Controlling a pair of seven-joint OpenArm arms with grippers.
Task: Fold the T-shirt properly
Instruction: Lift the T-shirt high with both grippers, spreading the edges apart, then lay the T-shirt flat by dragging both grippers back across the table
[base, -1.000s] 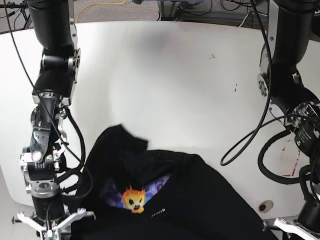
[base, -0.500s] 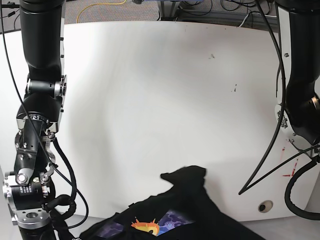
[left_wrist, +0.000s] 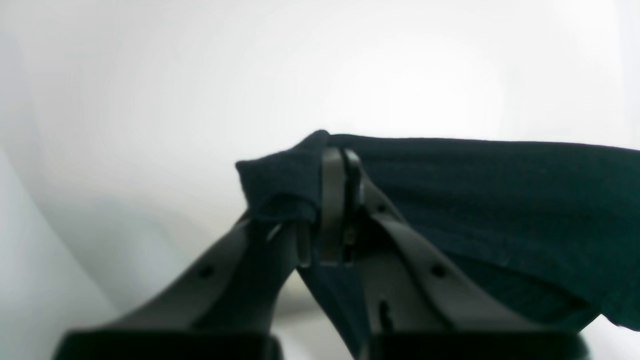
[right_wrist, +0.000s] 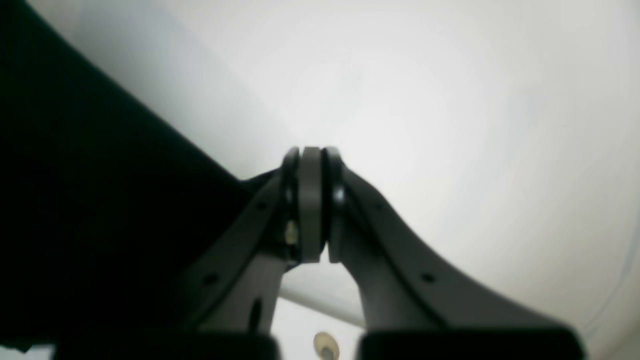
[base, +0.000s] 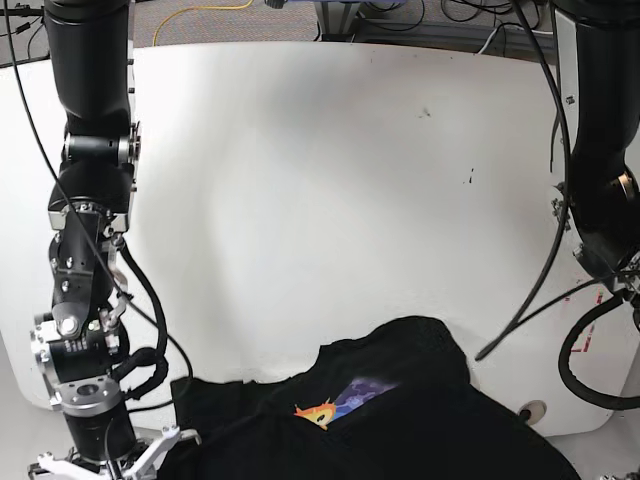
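Observation:
The black T-shirt (base: 420, 420) lies bunched at the table's front edge, and an orange and purple print (base: 335, 405) shows in a fold. In the left wrist view my left gripper (left_wrist: 342, 190) is shut on a corner of the T-shirt (left_wrist: 500, 200), which stretches away to the right. My right gripper (right_wrist: 310, 195) is shut too, and a taut edge of the T-shirt (right_wrist: 75, 200) runs up to its left finger. In the base view the right gripper (base: 110, 466) sits at the bottom left, at the shirt's edge. The left gripper is below that frame.
The white table (base: 330, 180) stretches back from the shirt, with a few small dark marks. A round hole (base: 527, 412) sits near the front right edge. Both arms' black cables (base: 540, 290) hang at the sides. A yellow cable (base: 200, 14) lies beyond the far edge.
The shirt has been pulled from mid-table toward the front edge and to the right, now bunched there. Both arms have shifted; the right wrist dropped out of frame, then returned.

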